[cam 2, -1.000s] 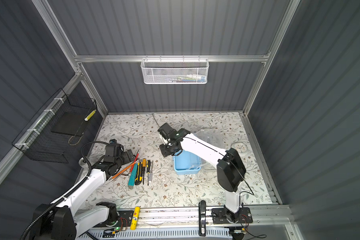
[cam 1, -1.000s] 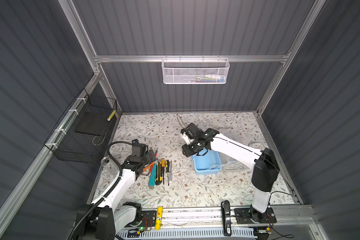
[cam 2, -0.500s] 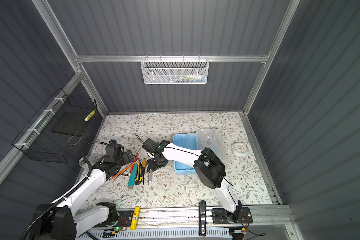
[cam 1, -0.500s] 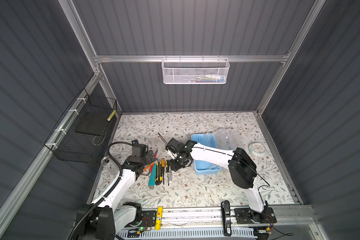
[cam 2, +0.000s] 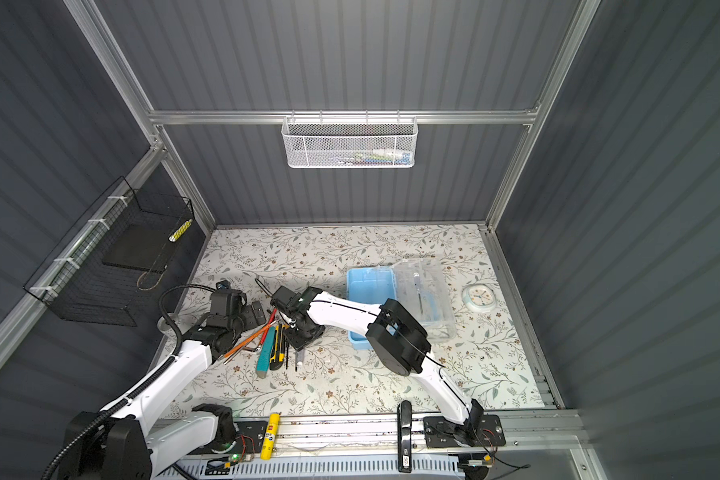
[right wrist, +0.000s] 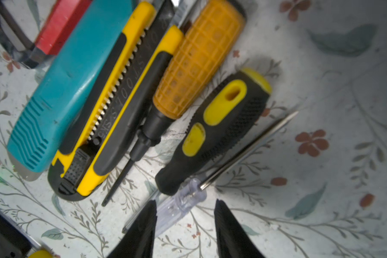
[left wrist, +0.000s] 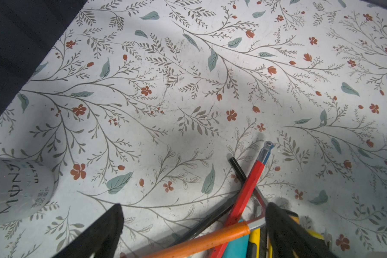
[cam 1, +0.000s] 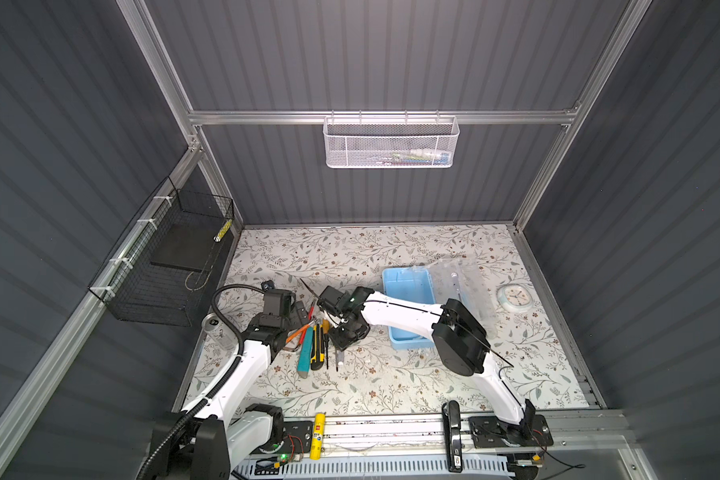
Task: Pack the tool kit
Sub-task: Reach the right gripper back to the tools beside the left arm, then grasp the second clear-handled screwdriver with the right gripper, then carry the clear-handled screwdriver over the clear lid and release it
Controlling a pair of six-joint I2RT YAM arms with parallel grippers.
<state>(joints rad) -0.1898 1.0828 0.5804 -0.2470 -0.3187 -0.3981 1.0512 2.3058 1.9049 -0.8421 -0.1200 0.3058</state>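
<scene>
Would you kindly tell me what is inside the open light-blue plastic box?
The visible floor of the light-blue plastic box looks bare; the right arm crosses over its middle, hiding that strip.

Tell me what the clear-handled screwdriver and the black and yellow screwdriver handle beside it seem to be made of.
Clear-handled screwdriver: the handle is see-through and glossy, so likely hard plastic. The thin shaft is bright and reflective, probably steel.
Black-and-yellow screwdriver handle: the black part is matte with a fine stippled texture, probably a rubber grip. The smooth yellow insets look like plastic.

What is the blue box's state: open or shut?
Open: the clear lid lies flipped back beside the blue box, leaving its inside exposed.
</scene>
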